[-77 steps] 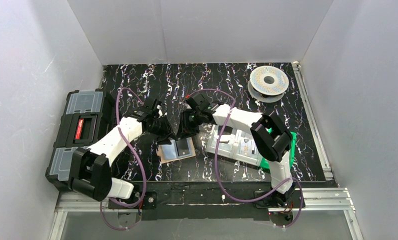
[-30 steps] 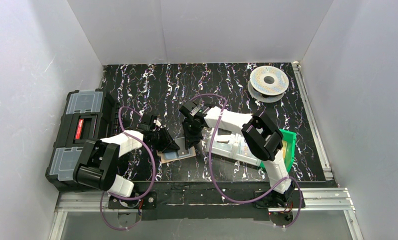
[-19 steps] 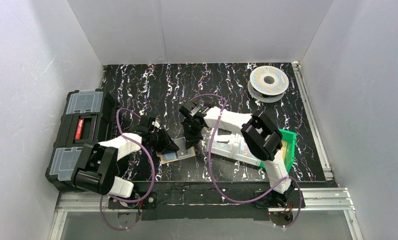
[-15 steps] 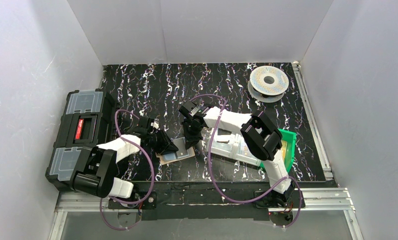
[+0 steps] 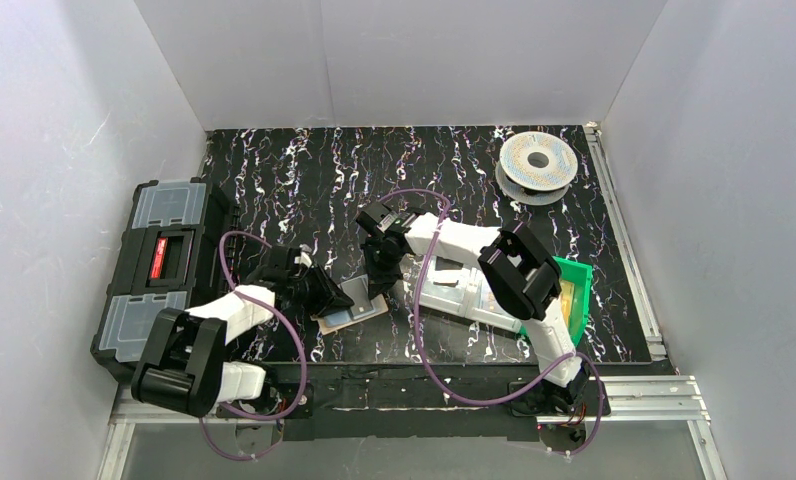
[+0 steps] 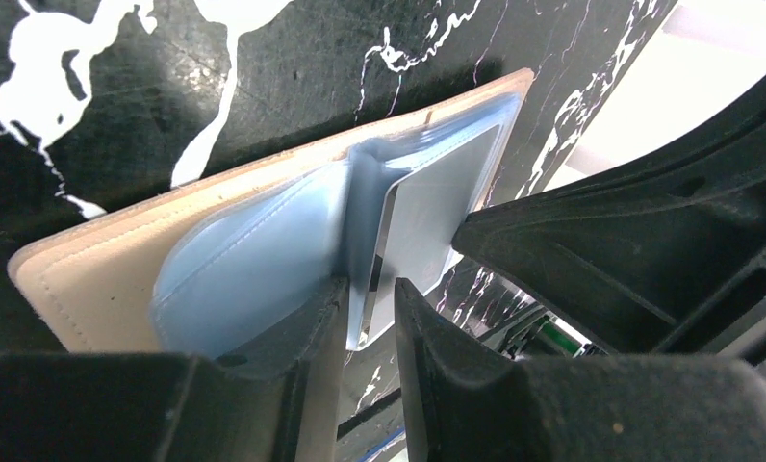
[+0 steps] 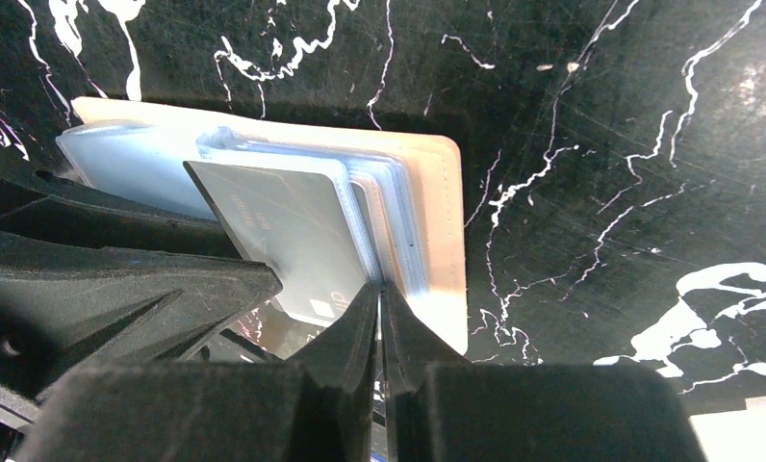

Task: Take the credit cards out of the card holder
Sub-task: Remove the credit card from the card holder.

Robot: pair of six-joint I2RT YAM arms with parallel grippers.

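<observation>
The tan card holder (image 5: 342,319) lies open on the black marbled table, its pale blue plastic sleeves (image 6: 254,260) facing up. My left gripper (image 5: 332,296) is shut on a silvery credit card (image 5: 358,291) that stands tilted, partly out of a sleeve. In the left wrist view the card (image 6: 427,207) runs edge-on between my fingertips (image 6: 371,322), above the holder (image 6: 100,279). My right gripper (image 5: 379,283) is shut on the holder's sleeve edge. In the right wrist view it (image 7: 379,294) pinches the sleeves by the holder's tan edge (image 7: 442,231), next to the card (image 7: 283,231).
A clear compartment tray (image 5: 464,290) and a green bin (image 5: 577,290) sit just right of the holder, under the right arm. A black toolbox (image 5: 159,260) stands at the left edge. A filament spool (image 5: 537,160) lies at the back right.
The left arm has drawn back toward the near left, and the silvery card has come further out of the sleeve and tilted up. The right gripper has stayed pinched on the holder.
</observation>
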